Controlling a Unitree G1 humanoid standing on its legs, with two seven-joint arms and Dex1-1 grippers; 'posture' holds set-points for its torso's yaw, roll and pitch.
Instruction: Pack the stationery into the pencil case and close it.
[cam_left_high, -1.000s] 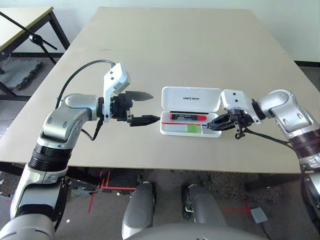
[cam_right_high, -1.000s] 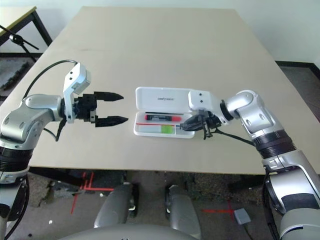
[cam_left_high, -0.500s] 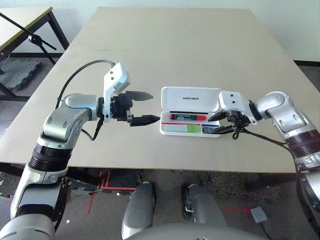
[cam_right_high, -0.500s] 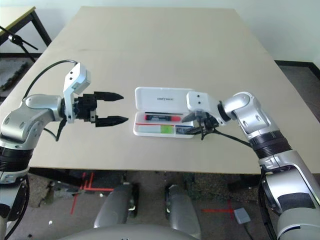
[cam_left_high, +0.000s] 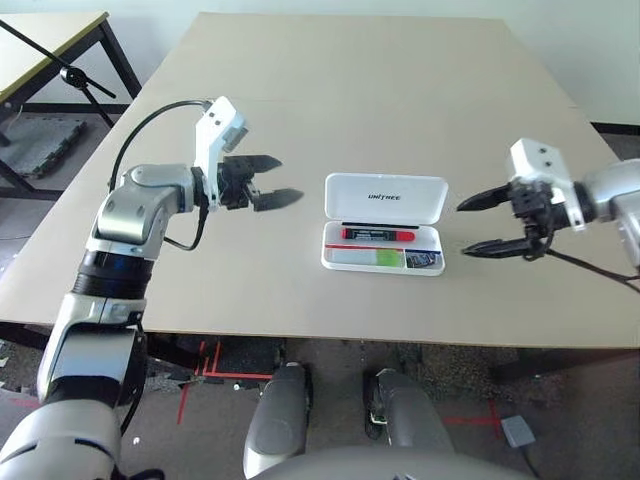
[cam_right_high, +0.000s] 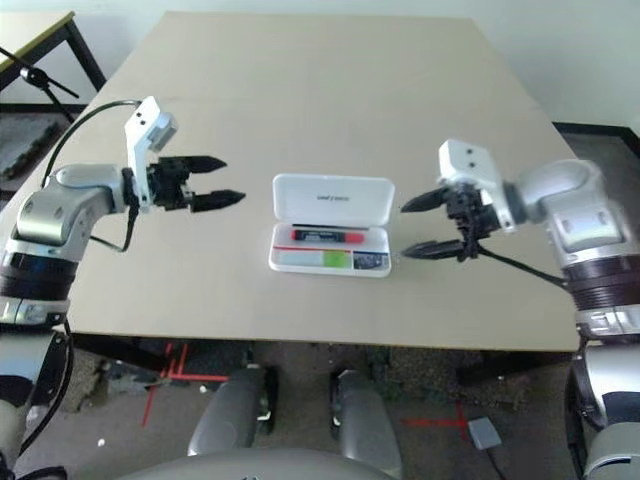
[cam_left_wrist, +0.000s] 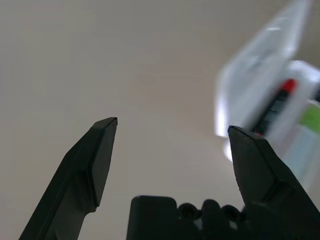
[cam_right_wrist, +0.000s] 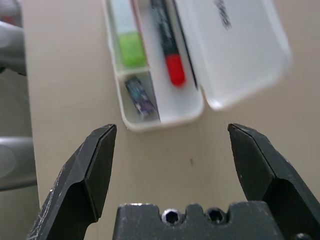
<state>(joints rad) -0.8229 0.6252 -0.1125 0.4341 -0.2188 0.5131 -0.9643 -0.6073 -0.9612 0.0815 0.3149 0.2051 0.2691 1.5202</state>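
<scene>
The pencil case (cam_left_high: 384, 222) lies open on the table (cam_left_high: 350, 100), between the two hands and apart from both. Inside it lie the black marker (cam_left_high: 378, 233), the green highlighter (cam_left_high: 368, 258) and a small dark block (cam_right_wrist: 140, 96). The left hand (cam_left_high: 268, 180) and the right hand (cam_left_high: 478, 225) are released, fingers spread, grasping nothing.

A large beige counter (cam_left_high: 360, 100) occupies most of the view, with a faint seam seen across its far half. A second table (cam_left_high: 45, 40) with dark metal legs is seen at the far left corner, a black rod crossing it. A white wall (cam_left_high: 600, 50) is seen at the far right. Grey floor (cam_left_high: 470, 385) with red tape marks (cam_left_high: 205, 365) is seen below the counter's near edge.
</scene>
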